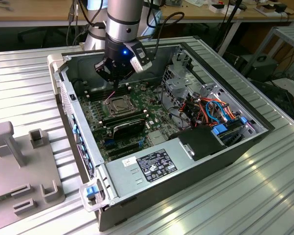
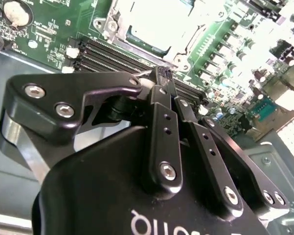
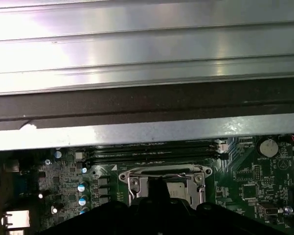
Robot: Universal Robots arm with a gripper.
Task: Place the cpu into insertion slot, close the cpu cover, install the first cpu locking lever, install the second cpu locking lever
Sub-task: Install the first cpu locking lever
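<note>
In the exterior view my gripper (image 1: pixel 116 88) hangs over the green motherboard, just behind the insertion slot (image 1: pixel 121 105). The cpu cover (image 3: pixel 161 172) lies flat over the slot, and the cpu's silver face (image 2: pixel 154 19) shows through its window. The second wrist view shows my gripper (image 2: pixel 164 73) with both fingers pressed together at the tips, beside the slot's edge. A thin wire locking lever (image 1: pixel 109 97) rises at a slant from the slot's side to the fingertips, and its end (image 2: pixel 143 74) touches them. Whether it is pinched between them I cannot tell.
Long black memory slots (image 3: pixel 151 152) run between the slot and the case's metal wall (image 3: pixel 147 132). A black expansion card (image 1: pixel 129 128) lies in front of the slot, then the power supply (image 1: pixel 151 166). Cables (image 1: pixel 215 110) and a drive cage (image 1: pixel 181 78) stand on the exterior view's right, and a grey fixture (image 1: pixel 24 161) on its left.
</note>
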